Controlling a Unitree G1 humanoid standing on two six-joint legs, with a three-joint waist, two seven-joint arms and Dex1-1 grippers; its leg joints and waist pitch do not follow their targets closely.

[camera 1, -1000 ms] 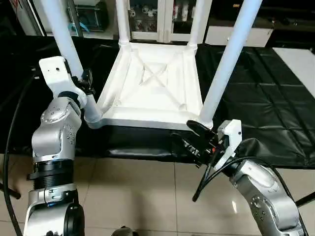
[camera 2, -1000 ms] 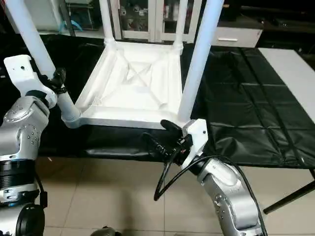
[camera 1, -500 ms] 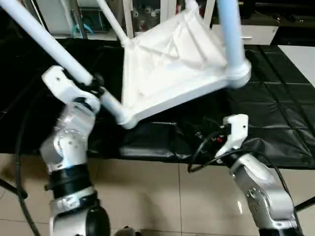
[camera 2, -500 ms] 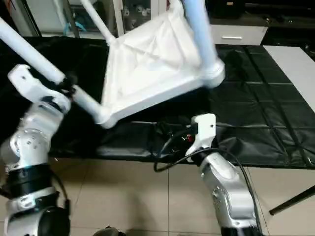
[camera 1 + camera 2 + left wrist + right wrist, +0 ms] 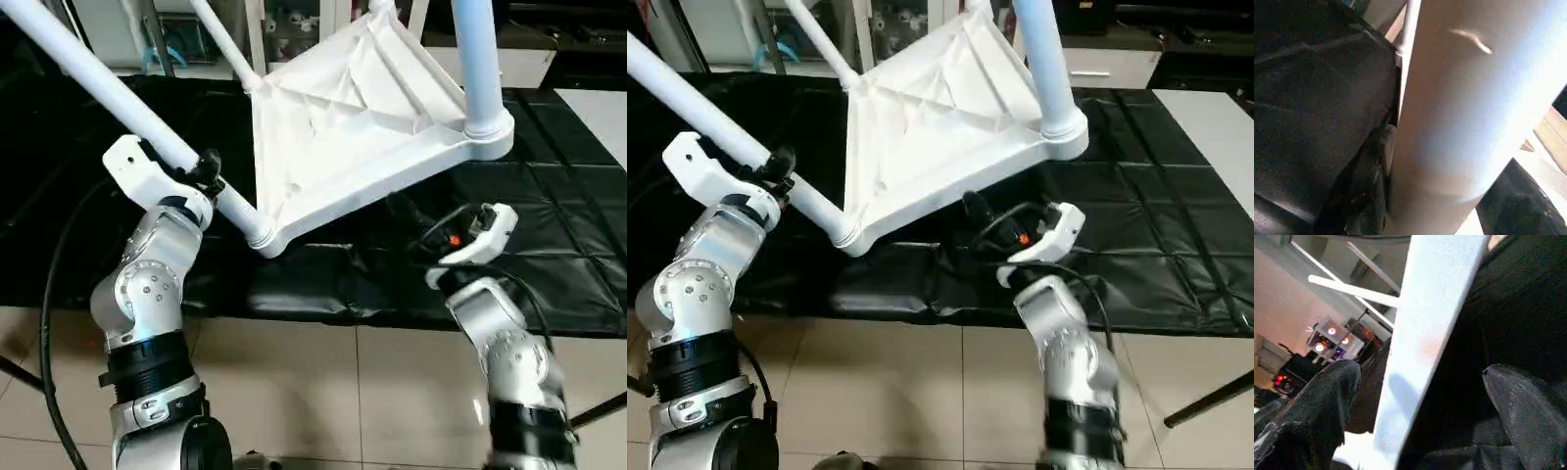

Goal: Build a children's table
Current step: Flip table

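Left of frame: the left gripper (image 5: 201, 168) pinches a white leg (image 5: 118, 93) that slants up to the upper left corner; the wrist view shows the tube filling the space between its fingers (image 5: 1371, 161). Centre: the tabletop (image 5: 362, 127), ribbed underside showing, tilts steeply, its lower corner socket (image 5: 263, 238) just above the edge of the black work table (image 5: 549, 196). Right: a second leg (image 5: 480, 59) rises from the right corner socket; the right gripper (image 5: 1420, 396) is spread, a white edge between its fingers, neither touching it.
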